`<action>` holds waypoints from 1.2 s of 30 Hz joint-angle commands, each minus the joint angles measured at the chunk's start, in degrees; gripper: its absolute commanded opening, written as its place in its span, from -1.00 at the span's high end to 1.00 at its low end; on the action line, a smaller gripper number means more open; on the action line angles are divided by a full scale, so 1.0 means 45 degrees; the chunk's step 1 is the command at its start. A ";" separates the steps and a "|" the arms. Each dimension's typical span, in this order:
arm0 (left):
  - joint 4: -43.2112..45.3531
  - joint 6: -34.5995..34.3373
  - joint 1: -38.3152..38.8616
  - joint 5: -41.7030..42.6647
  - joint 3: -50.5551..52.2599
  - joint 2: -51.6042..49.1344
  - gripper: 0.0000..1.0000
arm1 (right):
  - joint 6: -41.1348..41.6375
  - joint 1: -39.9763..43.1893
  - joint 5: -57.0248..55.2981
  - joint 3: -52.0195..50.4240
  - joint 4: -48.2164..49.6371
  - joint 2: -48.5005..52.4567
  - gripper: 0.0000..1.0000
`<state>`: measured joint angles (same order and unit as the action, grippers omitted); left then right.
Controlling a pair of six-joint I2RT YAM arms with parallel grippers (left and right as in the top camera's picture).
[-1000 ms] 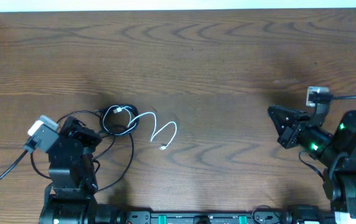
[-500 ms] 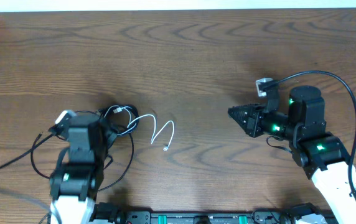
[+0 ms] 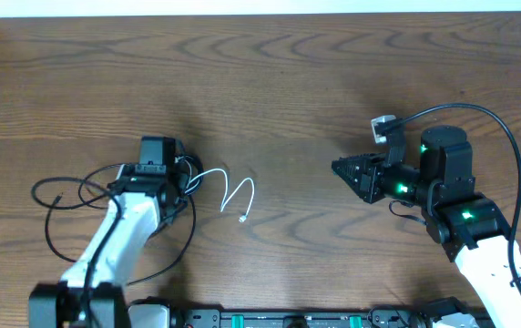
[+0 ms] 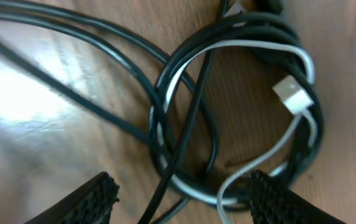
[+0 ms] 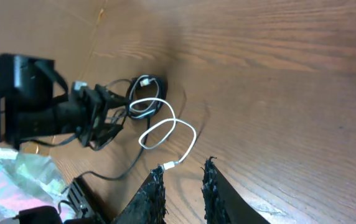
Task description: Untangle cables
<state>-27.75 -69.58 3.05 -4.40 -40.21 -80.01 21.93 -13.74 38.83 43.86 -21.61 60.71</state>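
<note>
The left pincer [image 4: 187, 202] stood wide, its two fingertips spread to either side and gripping nothing. It hung right over the cables [image 4: 165, 106], whose knot lay just ahead of the tips: black turns coiled into a ring, with the white cord [image 4: 262, 155] threaded through it and a white plug [image 4: 293, 94] resting on the ring's edge. The knot sat on the counter [image 3: 315, 73] at left of centre. Loose black loops [image 3: 60, 191] trailed off to its left. The white cord's free length zigzagged rightward, ending in a small plug [image 3: 242, 217]. That tail pointed towards the right pincer [image 5: 183, 190], which was only narrowly parted, held nothing, and hovered well apart from the knot. The left arm was plainly nearer the knot. The right looked better placed for the white tail, drawing it along its own line away from the ring.
</note>
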 commanded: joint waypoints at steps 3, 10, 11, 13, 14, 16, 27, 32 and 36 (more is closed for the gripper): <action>0.0937 -0.0651 -0.0053 -0.0024 -0.0058 -0.1778 -0.15 | -0.0316 -0.0053 0.0073 -0.0010 -0.0112 -0.0024 0.62; 0.1399 -0.0651 -0.0053 -0.0170 -0.0058 -0.3089 0.82 | -0.0325 -0.0053 0.0073 -0.0010 -0.0311 -0.0024 0.62; 0.1389 -0.0646 -0.0053 -0.0165 -0.0058 -0.3084 0.85 | -0.0325 -0.0053 0.0073 -0.0010 -0.0350 -0.0024 0.62; 0.1394 -0.0427 -0.0053 -0.0053 -0.0058 -0.2968 0.85 | -0.0325 -0.0049 0.0073 -0.0010 -0.0384 -0.0024 0.62; 0.1394 -0.0160 -0.0053 -0.0005 -0.0058 -0.2817 0.85 | -0.0325 -0.0049 0.0073 -0.0010 -0.0389 -0.0024 0.63; 0.1394 0.0641 -0.0053 0.0219 -0.0063 -0.2322 0.85 | -0.0325 -0.0044 0.0073 -0.0010 -0.0398 -0.0024 0.70; 0.1579 0.6640 -0.0015 0.6139 -0.0073 0.3759 0.85 | -0.0214 -0.0039 0.0083 -0.0010 -0.0398 -0.0019 0.76; 0.1190 0.7320 -0.0019 0.7184 -0.0073 0.6193 0.86 | 0.0170 -0.0039 0.0510 -0.0010 -0.0389 -0.0024 0.81; 0.1185 0.8461 -0.0019 0.8529 -0.0073 0.7359 0.85 | 0.0160 -0.0044 0.1321 -0.0010 -0.0267 -0.0024 0.74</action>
<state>-22.55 -38.15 3.09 26.68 -39.99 -49.52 22.02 -13.74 40.86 43.83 -23.09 60.71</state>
